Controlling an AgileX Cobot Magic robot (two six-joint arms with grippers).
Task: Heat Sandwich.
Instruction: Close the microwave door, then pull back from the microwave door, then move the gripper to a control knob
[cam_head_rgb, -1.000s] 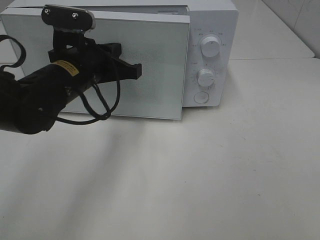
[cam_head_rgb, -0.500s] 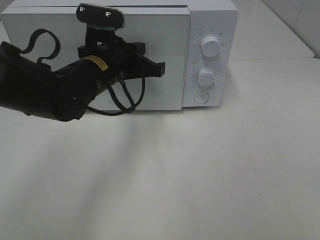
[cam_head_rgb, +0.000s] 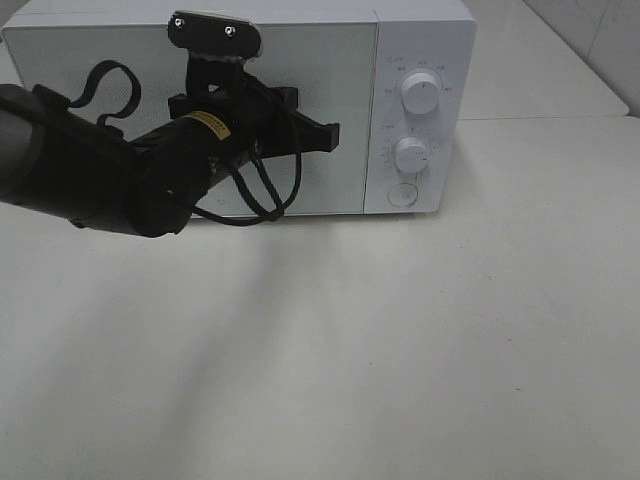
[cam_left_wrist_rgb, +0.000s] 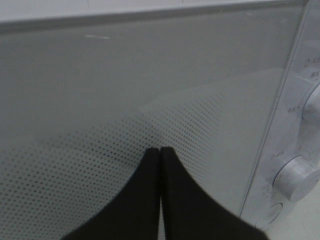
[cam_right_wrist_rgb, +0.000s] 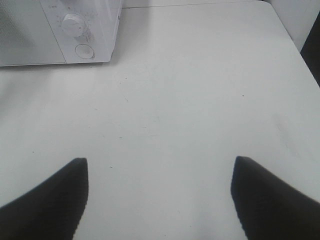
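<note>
A white microwave (cam_head_rgb: 420, 60) stands at the back of the table with its door (cam_head_rgb: 120, 60) flush against the body. My left gripper (cam_head_rgb: 332, 133) is shut, its tips pressed against the door's right part, near the control panel. In the left wrist view the two black fingers (cam_left_wrist_rgb: 159, 152) meet tip to tip on the dotted door glass (cam_left_wrist_rgb: 100, 100). My right gripper (cam_right_wrist_rgb: 159, 167) hangs open over bare table, nothing between its fingers. The sandwich is out of view.
Two white dials (cam_head_rgb: 421, 92) (cam_head_rgb: 411, 155) and a round button (cam_head_rgb: 402, 194) sit on the microwave's right panel. The white table (cam_head_rgb: 400, 350) stretches in front; its right edge (cam_right_wrist_rgb: 290, 35) shows in the right wrist view.
My left gripper has swept right, pushing the microwave door from ajar to shut against the body. The right gripper has not moved.
</note>
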